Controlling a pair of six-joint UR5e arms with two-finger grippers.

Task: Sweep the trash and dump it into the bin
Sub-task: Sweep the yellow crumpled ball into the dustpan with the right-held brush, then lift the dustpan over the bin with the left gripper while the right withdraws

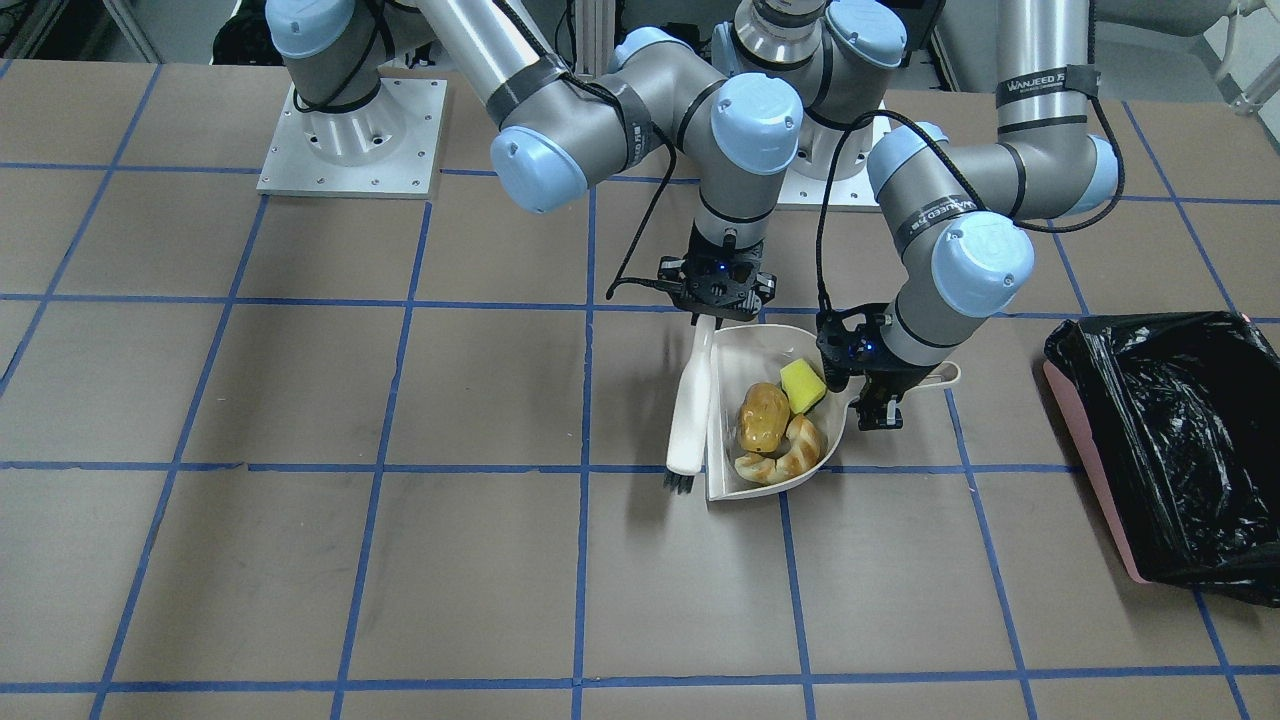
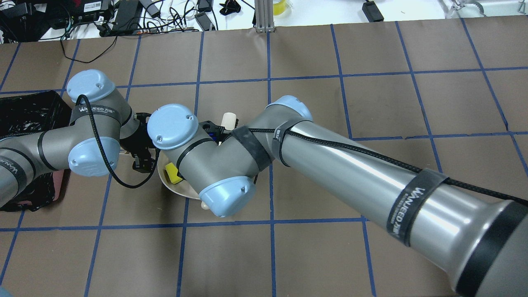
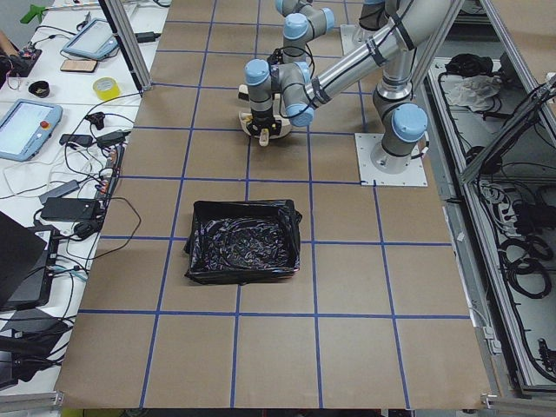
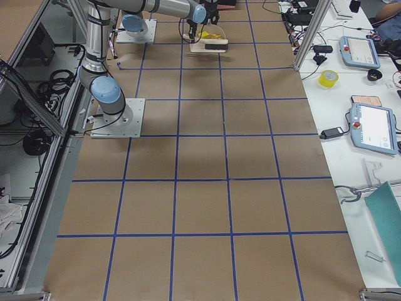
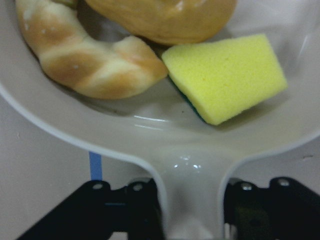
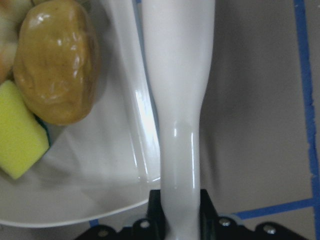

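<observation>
A beige dustpan point(image 1: 732, 352) near the table's middle holds all three trash pieces: a golden-brown nugget point(image 1: 763, 415), a tan croissant point(image 1: 792, 450) and a yellow-green sponge point(image 1: 802, 385). My left gripper point(image 1: 880, 412) is shut on the dustpan's handle point(image 5: 192, 200); the left wrist view shows the sponge point(image 5: 227, 75) and croissant point(image 5: 90, 60) close ahead. My right gripper point(image 1: 715, 312) is shut on the handle of a white brush point(image 1: 690, 400), which lies along the pan's open side point(image 6: 177, 125). The pink bin with its black bag point(image 1: 1180, 450) stands apart, on my left.
The bin point(image 3: 243, 239) sits about one grid square from the dustpan toward the table's left end. Both arm bases are bolted at the robot's side of the table point(image 1: 350, 140). Cables and devices lie beyond the far edge point(image 2: 123, 16).
</observation>
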